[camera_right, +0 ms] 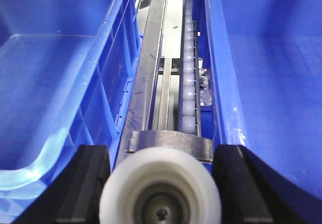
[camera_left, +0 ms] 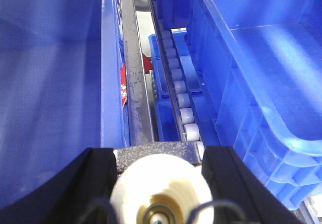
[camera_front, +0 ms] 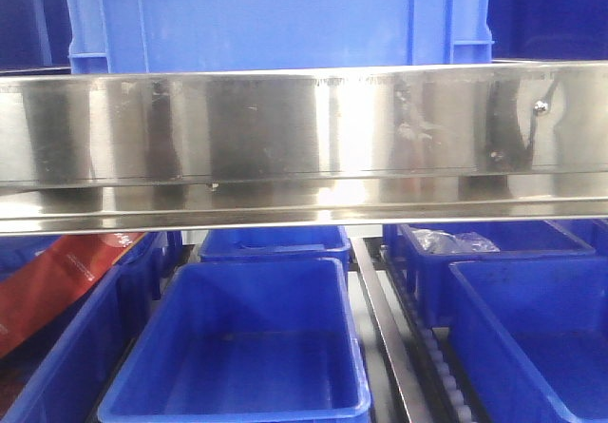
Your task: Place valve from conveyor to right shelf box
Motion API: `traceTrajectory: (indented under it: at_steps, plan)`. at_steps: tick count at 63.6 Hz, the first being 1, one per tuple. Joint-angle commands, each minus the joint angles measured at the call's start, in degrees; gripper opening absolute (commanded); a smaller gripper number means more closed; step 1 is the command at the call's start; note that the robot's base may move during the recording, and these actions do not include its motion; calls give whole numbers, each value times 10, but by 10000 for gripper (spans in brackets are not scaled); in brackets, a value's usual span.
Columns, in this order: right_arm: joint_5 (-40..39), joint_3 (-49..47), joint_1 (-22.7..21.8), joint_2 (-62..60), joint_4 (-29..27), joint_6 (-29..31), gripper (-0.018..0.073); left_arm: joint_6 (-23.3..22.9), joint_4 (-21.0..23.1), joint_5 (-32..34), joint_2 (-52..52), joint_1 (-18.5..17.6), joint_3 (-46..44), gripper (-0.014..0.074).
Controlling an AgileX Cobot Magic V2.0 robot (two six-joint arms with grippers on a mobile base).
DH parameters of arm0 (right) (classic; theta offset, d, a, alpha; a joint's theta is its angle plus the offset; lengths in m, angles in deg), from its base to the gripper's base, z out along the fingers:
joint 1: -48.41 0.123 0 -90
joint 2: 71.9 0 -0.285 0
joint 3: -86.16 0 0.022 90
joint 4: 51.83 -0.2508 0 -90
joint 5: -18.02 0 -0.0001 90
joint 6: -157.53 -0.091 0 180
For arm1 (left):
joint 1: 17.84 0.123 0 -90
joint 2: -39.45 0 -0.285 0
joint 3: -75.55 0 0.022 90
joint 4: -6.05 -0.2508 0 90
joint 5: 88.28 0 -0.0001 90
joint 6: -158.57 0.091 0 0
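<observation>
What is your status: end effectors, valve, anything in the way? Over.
Left end effector shut on white valve. Right end effector shut on second white valve. Roller rail ahead, blue boxes flanking.

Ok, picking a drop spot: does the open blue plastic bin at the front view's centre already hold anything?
No, the blue plastic bin shows only its bare floor and walls.

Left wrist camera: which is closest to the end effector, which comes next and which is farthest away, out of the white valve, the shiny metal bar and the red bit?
1. The white valve, held between the fingers of the left end effector, bottom middle.
2. The metal bar, running straight ahead from just behind the valve.
3. The red bit, far ahead, upper middle.
</observation>
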Motion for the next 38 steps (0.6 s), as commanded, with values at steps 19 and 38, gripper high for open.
traceTrajectory:
  at_steps: [19, 38]
  plan:
    - [-37, -12, 1, -10, 5, 0, -155, -5, 4, 25, -4, -1, -5, -111]
    - [-37, -12, 1, -10, 5, 0, -155, -5, 4, 25, -4, -1, -5, -111]
